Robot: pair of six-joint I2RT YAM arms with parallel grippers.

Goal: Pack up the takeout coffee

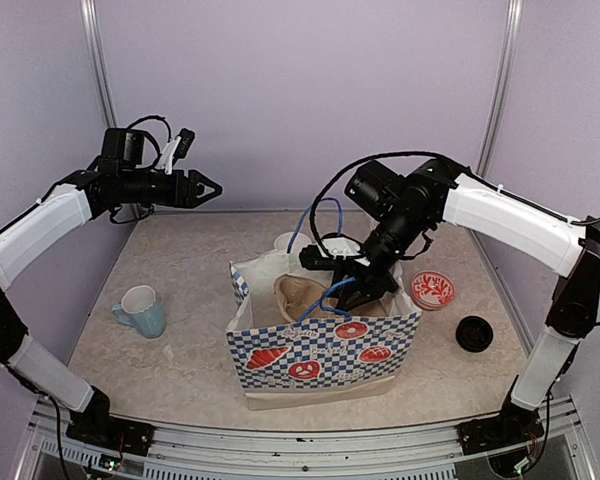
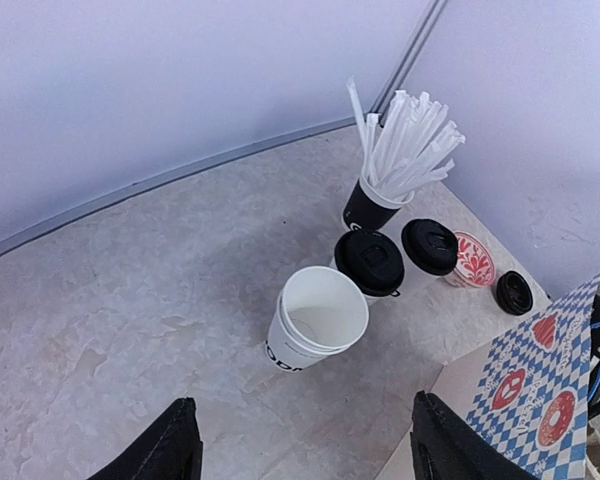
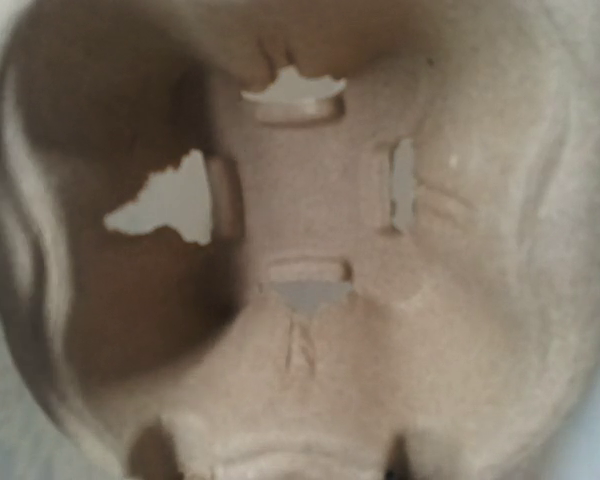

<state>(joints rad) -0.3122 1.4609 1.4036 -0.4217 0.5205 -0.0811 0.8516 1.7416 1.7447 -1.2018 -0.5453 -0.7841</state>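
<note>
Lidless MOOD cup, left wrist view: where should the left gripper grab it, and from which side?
Probably span the upper wall just below the rim of the lidless cup, with the left gripper coming in from the camera's side. The cup stands upright and round, and a lidded cup crowds its far side.

Robot lab booth: plain lilac walls [image 1: 300, 100], metal corner posts [image 1: 98, 60], marble-look tabletop [image 1: 180, 370], base rail [image 1: 300, 445].
</note>
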